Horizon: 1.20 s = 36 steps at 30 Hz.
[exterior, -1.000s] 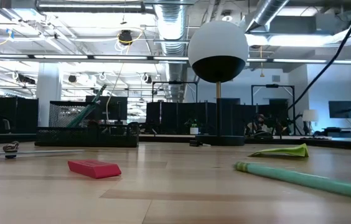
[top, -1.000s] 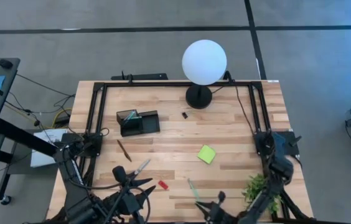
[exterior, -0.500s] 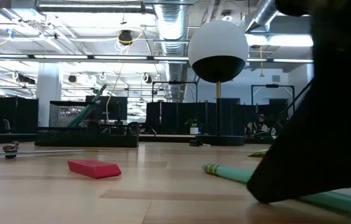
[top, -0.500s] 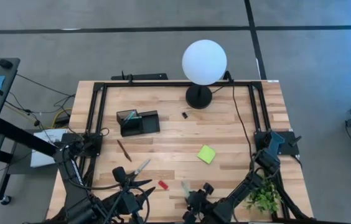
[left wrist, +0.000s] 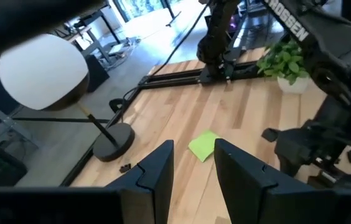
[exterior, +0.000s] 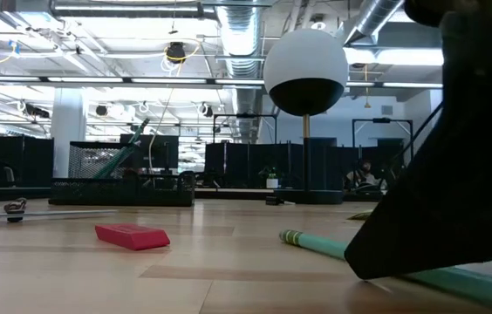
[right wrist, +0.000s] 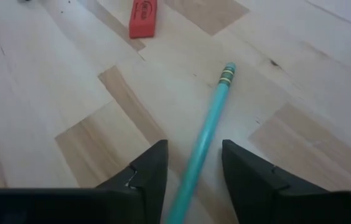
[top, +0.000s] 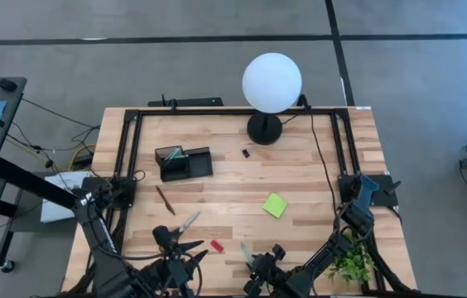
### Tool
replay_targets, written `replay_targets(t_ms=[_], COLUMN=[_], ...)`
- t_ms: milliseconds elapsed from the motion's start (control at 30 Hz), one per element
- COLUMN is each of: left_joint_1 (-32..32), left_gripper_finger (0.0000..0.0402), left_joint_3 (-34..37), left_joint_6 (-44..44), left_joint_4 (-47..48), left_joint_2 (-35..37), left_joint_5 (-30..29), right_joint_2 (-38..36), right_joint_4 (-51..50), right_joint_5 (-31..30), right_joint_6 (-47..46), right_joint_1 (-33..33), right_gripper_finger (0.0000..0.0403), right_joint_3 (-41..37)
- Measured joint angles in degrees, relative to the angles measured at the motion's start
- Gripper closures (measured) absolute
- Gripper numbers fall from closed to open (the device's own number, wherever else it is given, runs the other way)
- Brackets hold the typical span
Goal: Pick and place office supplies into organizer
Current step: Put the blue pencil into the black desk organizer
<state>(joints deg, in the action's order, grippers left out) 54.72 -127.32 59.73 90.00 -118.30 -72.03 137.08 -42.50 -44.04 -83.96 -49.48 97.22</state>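
A teal pencil (right wrist: 208,127) lies flat on the wooden table near its front edge. My right gripper (right wrist: 194,177) is open and tips down over it, one finger on each side of the shaft, with a gap showing on both sides. In the low view it is the dark mass (exterior: 455,174) over the pencil (exterior: 316,243). A red eraser (top: 216,246) lies just left of the pencil. My left gripper (left wrist: 194,165) is open with nothing in it, raised above the front left of the table (top: 170,244). The black organizer (top: 184,162) stands at the back left.
Scissors (top: 186,223) and a brown pen (top: 165,199) lie front left. A lime sticky-note pad (top: 275,204) lies mid-right, and a black clip (top: 246,152) lies near the globe lamp's base (top: 264,129). A small plant (top: 351,265) stands front right.
My right gripper has come down over the teal pencil. The pencil has slid a little toward the left. My left gripper has sunk slightly.
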Motion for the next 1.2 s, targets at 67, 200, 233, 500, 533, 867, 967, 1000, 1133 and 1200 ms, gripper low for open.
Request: replay_targets(t_ms=[67,200,233,500,533,867,967,1000,1133,1200], left_joint_1=[0.02,0.02,0.02,0.0,0.0,0.02,0.0,0.0,0.0,-0.02], left_gripper_finger=[0.029,0.029,0.029,0.029,0.029,0.029,0.029,0.029,0.029,0.029], left_joint_3=[1.02,1.87,1.87,1.87,1.87,1.87,1.87,1.87,1.87,1.87], left_joint_6=[1.03,1.68,1.7,1.48,1.52,1.96,2.02,2.0,2.0,1.98], left_joint_4=[-0.02,0.0,0.01,0.01,-0.01,0.01,0.0,0.01,0.0,-0.01], left_joint_2=[0.0,0.0,0.0,0.0,0.0,0.0,0.0,0.0,0.0,0.0], left_joint_5=[-0.01,-0.44,-0.39,-0.74,-0.7,0.01,0.28,0.31,0.29,0.28], right_joint_2=[0.03,-0.12,-0.17,-0.18,-0.14,-0.3,-0.33,-0.33,-0.49,-0.53], right_joint_4=[0.13,0.74,1.24,5.37,5.45,7.55,6.88,5.77,-1.98,-4.07], right_joint_5=[0.33,3.88,5.07,5.66,5.13,4.2,4.27,4.26,2.83,2.81], right_joint_6=[0.65,1.44,0.94,-1.51,-1.93,-6.04,-4.2,-3.65,-3.25,-2.1], right_joint_1=[-0.52,-1.51,-1.82,-5.77,-6.25,-8.71,-8.67,-8.63,-8.02,-7.11], right_gripper_finger=[0.0263,0.0266,0.0266,0.0276,0.0279,0.0292,0.0292,0.0292,0.0293,0.0293], right_joint_3=[-0.06,-0.02,0.0,0.11,0.1,-2.1,-2.43,-2.45,-2.42,-2.42])
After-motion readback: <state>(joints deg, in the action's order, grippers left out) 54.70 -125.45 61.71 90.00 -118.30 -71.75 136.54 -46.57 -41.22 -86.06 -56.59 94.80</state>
